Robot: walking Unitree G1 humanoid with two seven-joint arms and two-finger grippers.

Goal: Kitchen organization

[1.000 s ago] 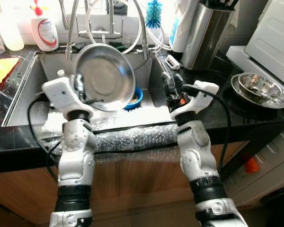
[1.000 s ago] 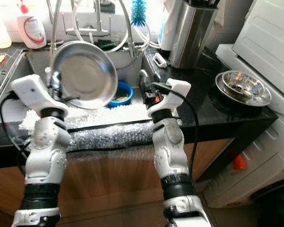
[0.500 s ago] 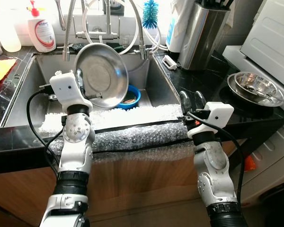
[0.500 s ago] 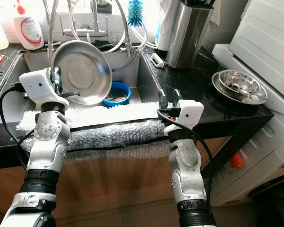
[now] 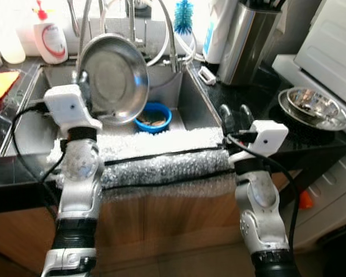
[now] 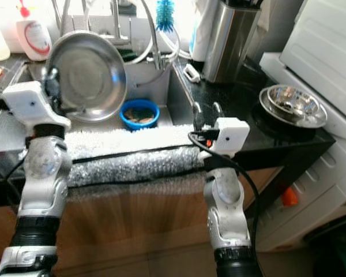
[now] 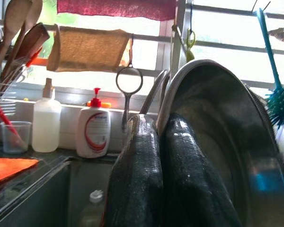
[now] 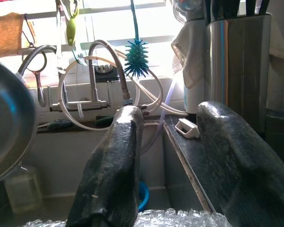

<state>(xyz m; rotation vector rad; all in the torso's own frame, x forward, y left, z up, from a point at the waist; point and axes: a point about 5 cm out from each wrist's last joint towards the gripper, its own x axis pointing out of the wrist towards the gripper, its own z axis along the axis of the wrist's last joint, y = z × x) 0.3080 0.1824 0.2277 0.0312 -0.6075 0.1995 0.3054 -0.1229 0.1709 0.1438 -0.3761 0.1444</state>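
From the head, the left gripper (image 5: 87,91) holds a steel bowl (image 5: 114,77) on edge above the sink (image 5: 187,107), its hollow facing the robot, probably tilted so it drains or can be carried off sideways. Below it in the sink sits a blue bowl (image 5: 153,117) with scraps in it; bubble wrap (image 5: 161,156) pads the sink's front edge. Right of the sink, two more steel bowls (image 5: 313,107) sit nested (likely where this one belongs). The right gripper (image 5: 236,117) hovers at the sink's right corner, fingers apart, empty. In the left wrist view, the fingers (image 7: 135,179) are pinched together on the bowl's rim (image 7: 213,71). In the right wrist view, the spread fingers (image 8: 114,165) frame the sink's right edge and a white clip.
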